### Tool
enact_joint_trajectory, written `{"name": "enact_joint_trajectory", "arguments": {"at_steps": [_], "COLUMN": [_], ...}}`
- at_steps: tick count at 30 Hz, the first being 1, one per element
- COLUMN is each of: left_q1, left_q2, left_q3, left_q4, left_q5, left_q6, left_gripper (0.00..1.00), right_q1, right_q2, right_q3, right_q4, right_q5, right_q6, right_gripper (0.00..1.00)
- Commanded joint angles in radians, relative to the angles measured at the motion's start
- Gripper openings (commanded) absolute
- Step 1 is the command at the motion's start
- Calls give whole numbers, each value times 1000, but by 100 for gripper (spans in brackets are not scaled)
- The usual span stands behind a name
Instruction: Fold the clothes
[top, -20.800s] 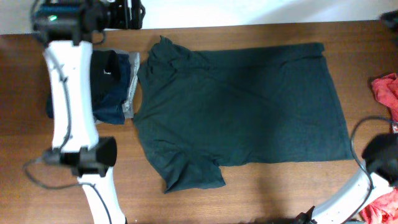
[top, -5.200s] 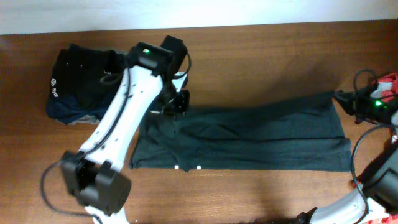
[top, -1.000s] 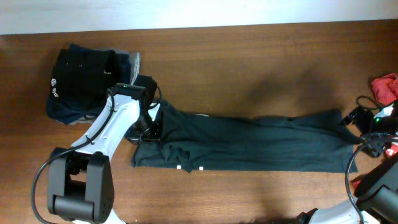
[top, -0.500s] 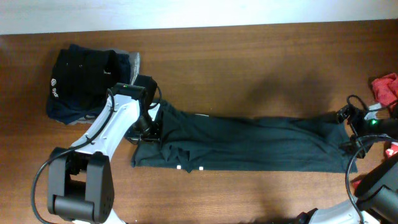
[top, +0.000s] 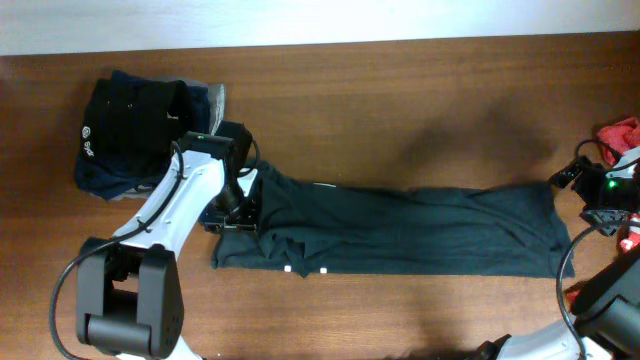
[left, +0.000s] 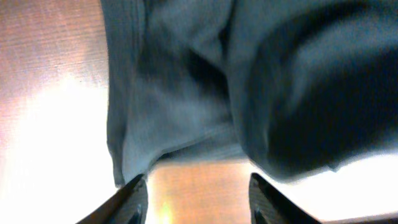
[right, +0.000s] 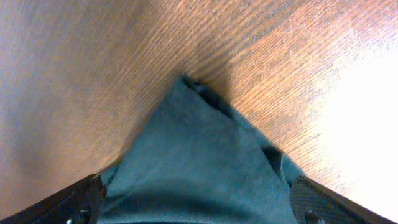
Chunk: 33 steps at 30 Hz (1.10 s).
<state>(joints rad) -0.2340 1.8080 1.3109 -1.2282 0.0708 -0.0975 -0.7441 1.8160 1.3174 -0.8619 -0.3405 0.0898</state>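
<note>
1 dark teal T-shirt (top: 400, 225) lies folded into a long strip across the table (top: 400, 100). The left gripper (left: 199, 199) at its collar end and the right gripper (right: 199, 208) at its hem end are both spread, pinching nothing. 1 stack of dark garments (top: 130, 130) sits far left. Red fabric (top: 620, 135) lies at the right edge.

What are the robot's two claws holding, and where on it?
Nothing. Left gripper stands open at one end of the shirt; right gripper open at the far corner.
</note>
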Motion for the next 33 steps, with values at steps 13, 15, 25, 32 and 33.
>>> {"name": "enact_joint_trajectory", "arguments": {"at_steps": [13, 15, 25, 32, 33], "left_q1": [58, 76, 105, 106, 106], "left_q2": [-43, -43, -43, -43, -43], "left_q3": [620, 624, 624, 624, 624], "left_q4": [-356, -356, -361, -367, -372], "left_q5": [38, 38, 38, 38, 37], "left_q6": [43, 43, 50, 69, 69], "left_gripper": [74, 74, 74, 74, 74], "right_q1": [-48, -48, -50, -48, -48], "right_q2": [282, 284, 283, 230, 211], "right_q3": [-2, -18, -21, 39, 57], "right_q4": [-78, -91, -129, -168, -180], "right_q5": [39, 53, 76, -47, -80], "right_q6": [-322, -322, -308, -291, -291], "right_gripper": [79, 73, 18, 4, 4]}}
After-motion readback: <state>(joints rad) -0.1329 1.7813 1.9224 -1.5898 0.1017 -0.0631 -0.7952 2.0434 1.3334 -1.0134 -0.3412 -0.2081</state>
